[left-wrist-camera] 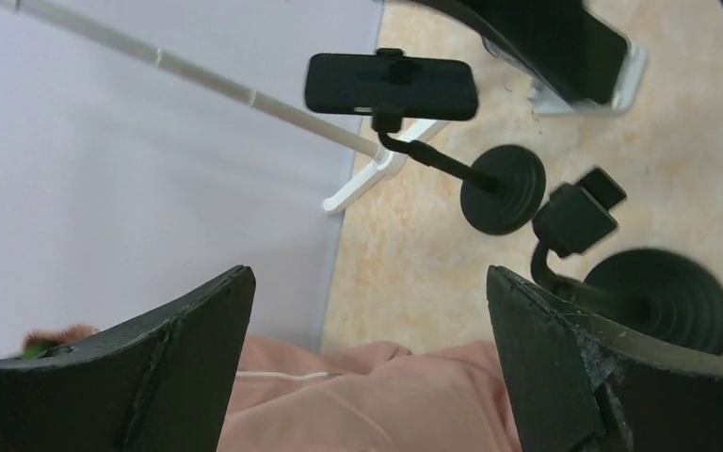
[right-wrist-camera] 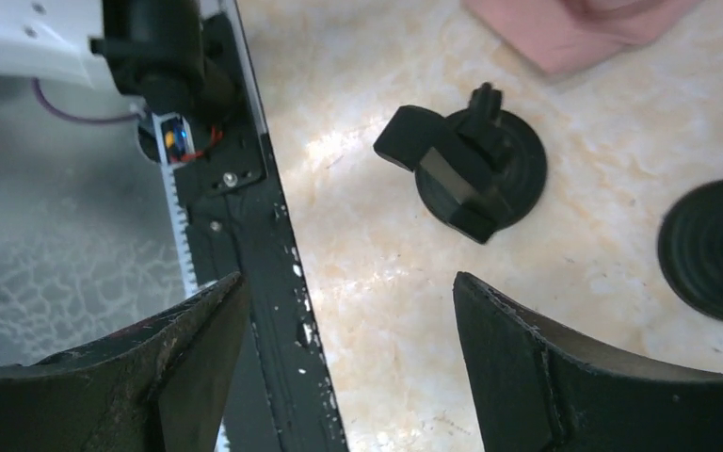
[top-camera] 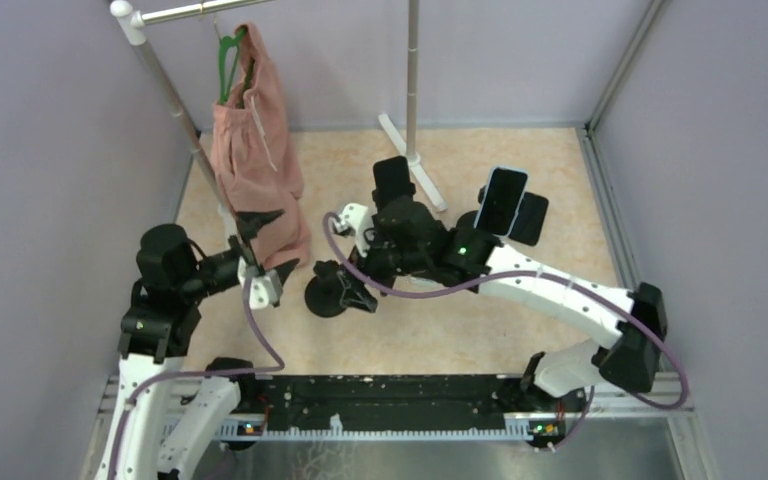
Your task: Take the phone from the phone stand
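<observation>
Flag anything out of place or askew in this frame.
The pink garment hangs lopsided, bunched on one end of the green hanger, its hem seemingly reaching the table. The nearest phone stand has an empty clamp, while a phone sits clamped in the farther stand. Nothing looks spilled or broken.

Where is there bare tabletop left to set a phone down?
Bare beige tabletop runs along the near edge, between the empty black round-based stand and the black base rail, and in the far right corner. The middle is crowded with the light-blue-edged phone and the right arm.
</observation>
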Available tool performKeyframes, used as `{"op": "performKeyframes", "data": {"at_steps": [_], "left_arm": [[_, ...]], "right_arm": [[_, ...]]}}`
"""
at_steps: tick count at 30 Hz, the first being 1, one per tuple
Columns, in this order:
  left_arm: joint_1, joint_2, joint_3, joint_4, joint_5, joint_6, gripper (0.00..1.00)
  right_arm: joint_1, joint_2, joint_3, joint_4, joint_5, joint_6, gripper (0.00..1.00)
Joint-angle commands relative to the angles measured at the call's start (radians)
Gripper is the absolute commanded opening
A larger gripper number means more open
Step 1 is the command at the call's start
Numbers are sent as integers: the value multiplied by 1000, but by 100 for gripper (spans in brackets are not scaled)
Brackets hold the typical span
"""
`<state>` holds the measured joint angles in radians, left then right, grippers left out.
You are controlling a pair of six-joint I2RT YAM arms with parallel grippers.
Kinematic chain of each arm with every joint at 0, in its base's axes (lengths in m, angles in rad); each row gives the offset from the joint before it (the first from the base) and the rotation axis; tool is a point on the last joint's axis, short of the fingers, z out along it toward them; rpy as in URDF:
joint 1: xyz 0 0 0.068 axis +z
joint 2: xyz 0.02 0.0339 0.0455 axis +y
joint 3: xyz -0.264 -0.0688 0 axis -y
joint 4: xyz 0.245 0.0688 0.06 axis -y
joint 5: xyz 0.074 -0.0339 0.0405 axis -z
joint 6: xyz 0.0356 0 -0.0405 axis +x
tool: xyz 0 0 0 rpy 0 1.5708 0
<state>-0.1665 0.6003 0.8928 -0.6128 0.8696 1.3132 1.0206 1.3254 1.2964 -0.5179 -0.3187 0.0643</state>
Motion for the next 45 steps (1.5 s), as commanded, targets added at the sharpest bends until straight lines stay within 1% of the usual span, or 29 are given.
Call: {"op": "performKeyframes", "data": {"at_steps": [1, 5, 8, 10, 12, 15, 17, 20, 23, 26, 28, 30, 32, 36, 41, 43, 45], "left_arm": [[0, 50, 78, 163, -138, -580, 99], [3, 129, 166, 198, -283, -821, 99], [14, 157, 207, 224, -357, -977, 99], [16, 159, 215, 251, -438, -1059, 99], [18, 169, 209, 280, -552, -1095, 99], [25, 194, 195, 298, -723, -1087, 98], [42, 200, 178, 321, -760, -1072, 98], [67, 224, 172, 326, -723, -1066, 98], [84, 274, 157, 349, -727, -1041, 97], [119, 324, 118, 425, -734, -990, 96], [171, 365, 108, 484, -729, -976, 95], [231, 419, 124, 519, -687, -990, 95], [267, 463, 160, 527, -635, -1015, 95], [275, 500, 232, 490, -527, -1028, 97], [274, 438, 257, 485, -426, -1065, 99], [275, 428, 306, 413, -408, -1090, 99], [274, 445, 389, 296, -388, -1126, 99]], "right_arm": [[30, 104, -34, 165, -25, -134, 80], [31, 223, 9, 217, 31, -223, 80], [32, 267, 32, 285, 63, -242, 79], [31, 285, 37, 314, 68, -247, 75], [30, 297, 37, 338, 62, -246, 68], [30, 304, 16, 381, 82, -226, 51], [31, 302, -6, 414, 107, -215, 44], [31, 282, -53, 495, 185, -184, 39], [31, 276, -71, 557, 219, -157, 34], [31, 294, -60, 577, 248, -124, 31], [31, 305, -64, 606, 264, -100, 31], [32, 319, -71, 642, 287, -73, 31], [31, 340, -65, 673, 296, -72, 31], [32, 401, -7, 667, 301, -22, 31], [53, 413, 9, 664, 347, 28, 33], [75, 389, -2, 653, 382, 44, 36], [88, 365, -15, 641, 392, 53, 42]]}}
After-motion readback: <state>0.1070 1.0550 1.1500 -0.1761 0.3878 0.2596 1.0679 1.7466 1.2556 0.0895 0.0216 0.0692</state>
